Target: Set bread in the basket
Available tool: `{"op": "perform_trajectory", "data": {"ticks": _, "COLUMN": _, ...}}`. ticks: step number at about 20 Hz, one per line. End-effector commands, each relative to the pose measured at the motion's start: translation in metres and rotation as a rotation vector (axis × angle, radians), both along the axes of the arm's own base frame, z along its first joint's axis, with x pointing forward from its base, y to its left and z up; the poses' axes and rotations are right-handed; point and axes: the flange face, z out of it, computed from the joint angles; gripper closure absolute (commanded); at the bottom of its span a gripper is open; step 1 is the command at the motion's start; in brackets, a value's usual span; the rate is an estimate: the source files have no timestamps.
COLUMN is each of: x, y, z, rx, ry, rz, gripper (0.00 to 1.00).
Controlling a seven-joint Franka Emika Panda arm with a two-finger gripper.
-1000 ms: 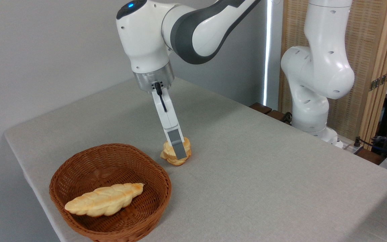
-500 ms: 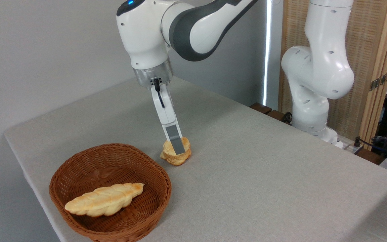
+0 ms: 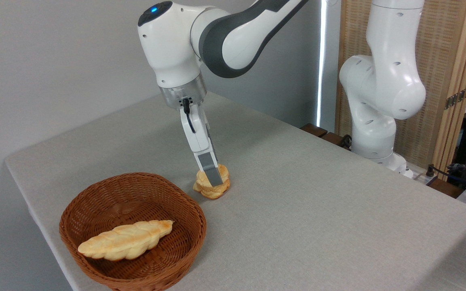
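From where I stand there is one basket (image 3: 132, 232), down and to the left of the gripper (image 3: 213, 177), a round brown wicker bowl sitting on the grey table (image 3: 318, 210) near its front left corner, its lowest rim cut off by the bottom edge of the view. Inside it lies one long pale braided loaf (image 3: 126, 239), stretched across the floor of the bowl. Moving right, there is one bread (image 3: 212, 185), a small golden layered bun, resting on the table directly under the gripper's tip and just beside the basket's far right rim, clear of it. That makes two baked pieces in all, one in the basket and one outside it. The single gripper slants down from the arm's wrist (image 3: 182, 91), which hangs above and to the left of it. Only the near finger, a white bar ending in a grey pad (image 3: 210, 169), can be seen in full; its pad lies flat against the near side of the bun's top. The other finger is mostly hidden behind the first and the bun, so I cannot tell whether the gripper is pinching the bun or merely spread around it. A black cable (image 3: 189, 117) runs down the finger. Far off to the right of the gripper stands the arm's base column (image 3: 380, 93), its foot partly hidden behind the table edge.
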Motion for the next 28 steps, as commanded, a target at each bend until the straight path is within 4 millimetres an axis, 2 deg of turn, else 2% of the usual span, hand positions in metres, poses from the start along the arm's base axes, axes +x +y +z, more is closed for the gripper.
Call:
{"op": "perform_trajectory", "data": {"ticks": 1, "x": 0.001, "y": 0.001, "z": -0.005, "rx": -0.004, "ry": 0.012, "rz": -0.016, "gripper": 0.0}}
{"op": "perform_trajectory", "data": {"ticks": 11, "x": 0.006, "y": 0.0, "z": -0.018, "rx": 0.007, "ry": 0.021, "rz": -0.017, "gripper": 0.01}}
{"op": "perform_trajectory", "data": {"ticks": 13, "x": 0.006, "y": 0.0, "z": -0.019, "rx": 0.007, "ry": 0.023, "rz": -0.017, "gripper": 0.2}}
{"op": "perform_trajectory", "data": {"ticks": 14, "x": 0.006, "y": 0.0, "z": -0.019, "rx": 0.008, "ry": 0.023, "rz": -0.02, "gripper": 0.35}}
{"op": "perform_trajectory", "data": {"ticks": 16, "x": 0.006, "y": 0.0, "z": -0.019, "rx": 0.008, "ry": 0.023, "rz": -0.019, "gripper": 0.51}}
{"op": "perform_trajectory", "data": {"ticks": 23, "x": 0.006, "y": 0.0, "z": -0.017, "rx": 0.006, "ry": 0.02, "rz": -0.018, "gripper": 0.52}}
{"op": "perform_trajectory", "data": {"ticks": 28, "x": 0.008, "y": 0.0, "z": -0.005, "rx": 0.001, "ry": 0.007, "rz": -0.016, "gripper": 0.52}}
